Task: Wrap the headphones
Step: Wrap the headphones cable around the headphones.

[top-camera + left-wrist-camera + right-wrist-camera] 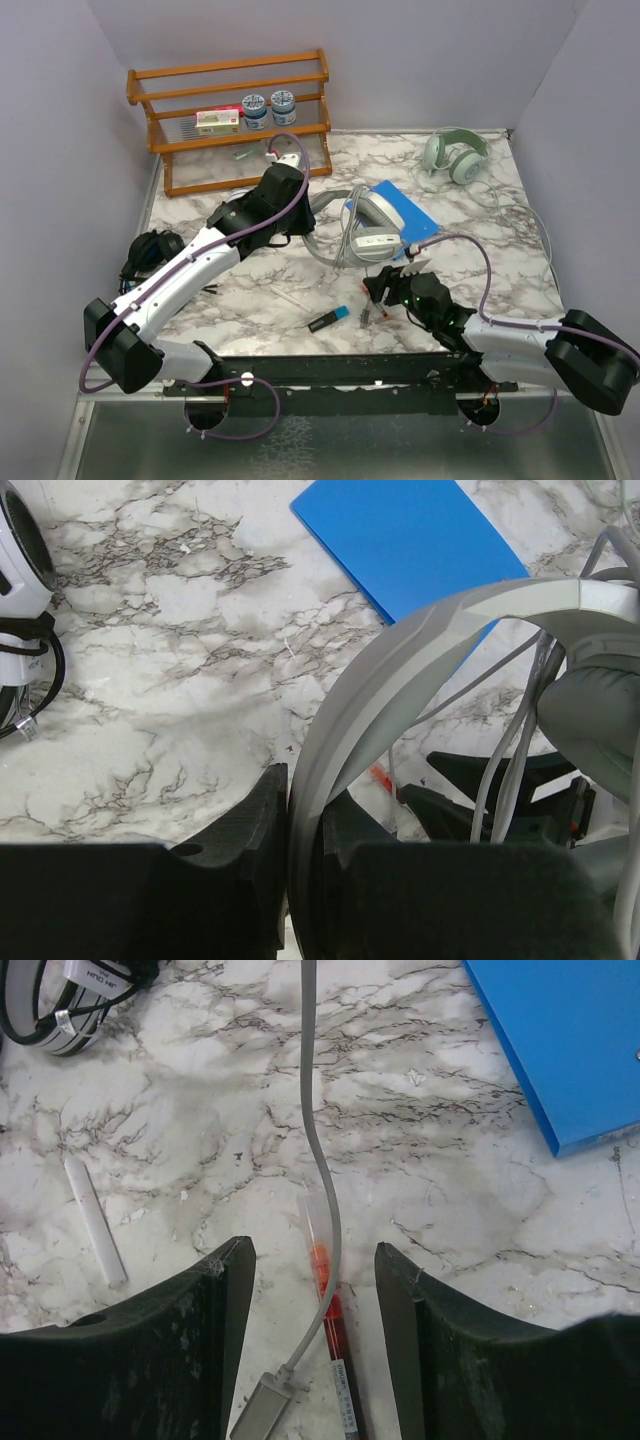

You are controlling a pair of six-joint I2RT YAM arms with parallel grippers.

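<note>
My left claw (289,805) is pinching the headband (420,630). My right claw (313,1252) is spread astride the cable (312,1110); I'd close near its plug (262,1415).

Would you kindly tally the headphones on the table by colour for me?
black headphones: 1
grey headphones: 1
pale green headphones: 1
white-and-black headphones: 1
Total: 4

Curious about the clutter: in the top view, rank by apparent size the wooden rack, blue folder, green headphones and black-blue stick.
1. wooden rack
2. blue folder and green headphones: look alike, folder partly covered
3. black-blue stick
</note>
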